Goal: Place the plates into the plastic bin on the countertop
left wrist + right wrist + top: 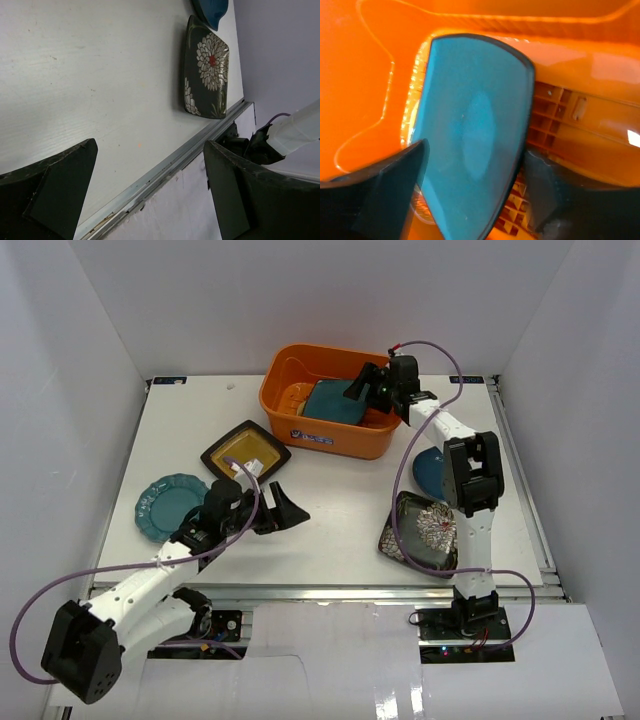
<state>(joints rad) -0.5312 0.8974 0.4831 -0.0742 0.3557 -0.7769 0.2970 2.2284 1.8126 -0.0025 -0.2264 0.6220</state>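
The orange plastic bin [300, 430] stands at the back of the white countertop [330, 500]. Inside it a teal square plate [335, 400] [470, 115] leans tilted over the slotted bottom. My right gripper [362, 387] [476, 150] hangs inside the bin, open, its fingers standing on either side of the teal plate. My left gripper [288, 505] [150, 145] is wide open and empty, low over the front middle of the countertop. Around it lie a black-rimmed amber plate [245, 452], a teal scalloped plate [168, 505], a dark blue plate [428, 468] and a black floral plate [420, 532] [206, 67].
The metal rail of the front edge [165, 170] runs under my left arm. White walls enclose the countertop on three sides. The right arm [470, 475] stretches over the dark blue plate, and its purple cable loops above the floral plate.
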